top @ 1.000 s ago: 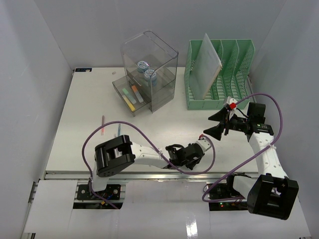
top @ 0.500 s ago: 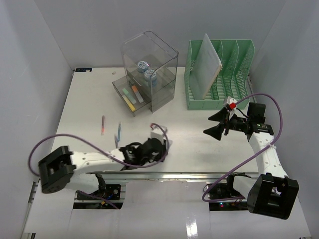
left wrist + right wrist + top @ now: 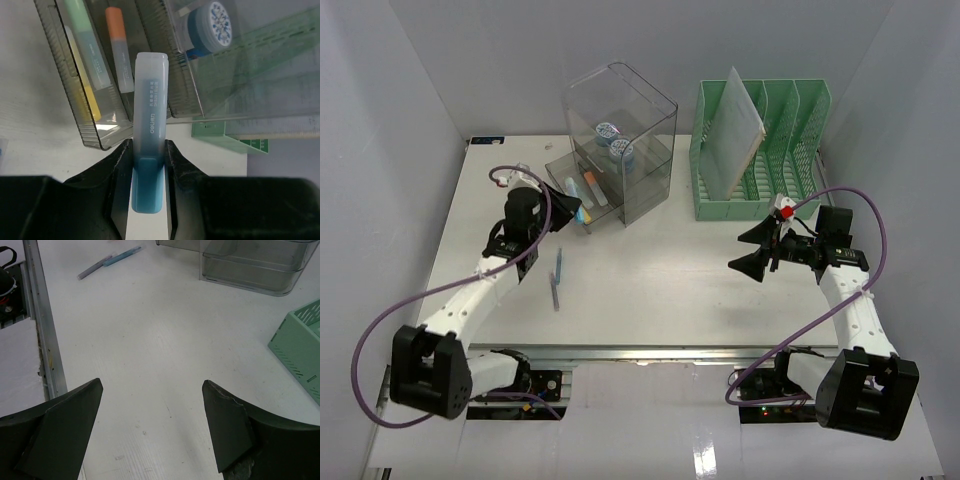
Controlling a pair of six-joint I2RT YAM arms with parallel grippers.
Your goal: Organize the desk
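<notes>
Blue highlighter [image 3: 150, 100] clamped in left claw [image 3: 148, 152], near open drawer [image 3: 92, 132].

Bright even overhead light, faint soft shadows on the large flat white desk [image 3: 660, 285], glare streak on the glossy white front panel [image 3: 705, 452], pale reflections across the clear plastic drawer box [image 3: 642, 118], black right gripper [image 3: 151, 383] dim, soft-edged in its own view.

1. We see the desk [image 3: 660, 290] bare in the middle, between the left arm [image 3: 470, 295] and the right arm [image 3: 855, 310]: wide room to pass.
2. At the far edge the clear organizer [image 3: 630, 120] and the green file rack [image 3: 765, 150] stand as walls, with a narrow gap between them.
3. Two pens [image 3: 557, 265] lie near the left arm.
4. In the open drawer [image 3: 70, 85], highlighters [image 3: 117, 55] take part of the room.
</notes>
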